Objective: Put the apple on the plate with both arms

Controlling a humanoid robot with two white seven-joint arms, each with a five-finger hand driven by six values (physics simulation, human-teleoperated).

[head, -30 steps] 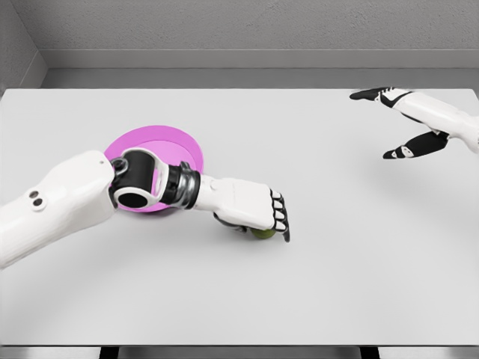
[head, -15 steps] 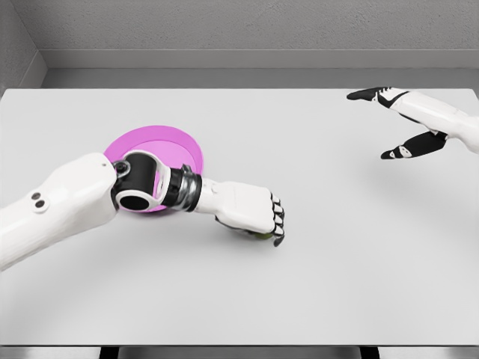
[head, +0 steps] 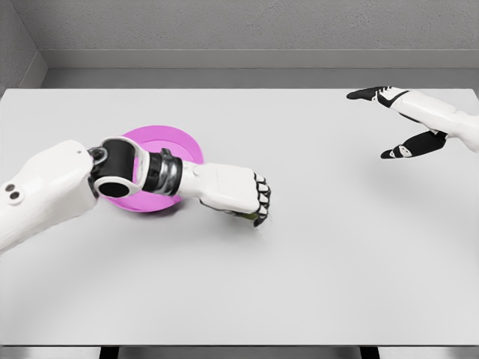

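Note:
My left hand (head: 251, 203) is curled around a green apple (head: 252, 217), of which only a sliver shows under the fingers, just above the table right of the plate. The pink plate (head: 171, 146) lies on the table at left of centre, half covered by my left forearm and wrist. My right hand (head: 397, 123) hovers far off at the upper right with its fingers spread and holds nothing.
The white table (head: 314, 262) spans the view, with its front edge near the bottom and a grey wall behind its far edge.
My left hand has closed on the apple, lifted it and carried it up and to the left, toward the plate. The right arm has barely moved.

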